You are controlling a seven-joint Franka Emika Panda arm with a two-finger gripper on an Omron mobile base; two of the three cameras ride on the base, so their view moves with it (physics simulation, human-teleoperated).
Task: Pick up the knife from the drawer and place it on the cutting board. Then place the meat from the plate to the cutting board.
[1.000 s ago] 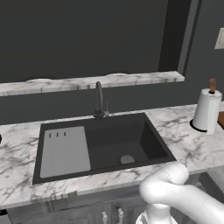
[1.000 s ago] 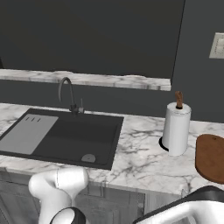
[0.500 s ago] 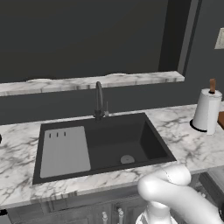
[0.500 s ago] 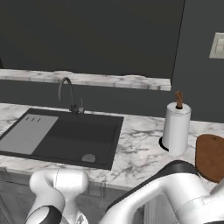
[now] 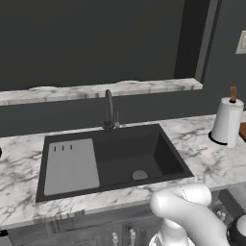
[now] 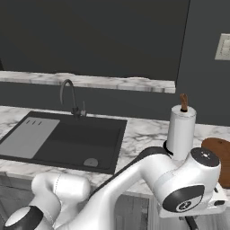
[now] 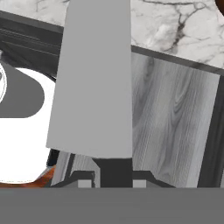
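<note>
In the hand view my gripper [image 7: 113, 181] is shut on the knife. Its dark handle [image 7: 113, 171] sits between the fingers, and the pale silvery blade [image 7: 94, 78] runs up the middle of the view. Behind the blade are a grey weathered-wood front [image 7: 175, 122] and the marble counter [image 7: 175, 26]. I cannot tell whether that front belongs to the drawer. The reddish-brown cutting board [image 6: 218, 152] lies on the counter at the far right, just beyond my wrist [image 6: 191, 188]. A sliver of the cutting board [image 5: 242, 130] shows past the paper towel roll.
A black sink [image 5: 139, 153] with a faucet [image 5: 109, 110] and a grey ribbed drainboard [image 5: 71, 166] fills the counter's middle. An upright paper towel roll [image 6: 181, 132] stands between the sink and the board. A marble ledge [image 5: 96, 89] runs along the back wall.
The arm has swung up and to the left. Its wrist and hand now rise large at the lower right of the right base view, close to the board. The base has not moved.
</note>
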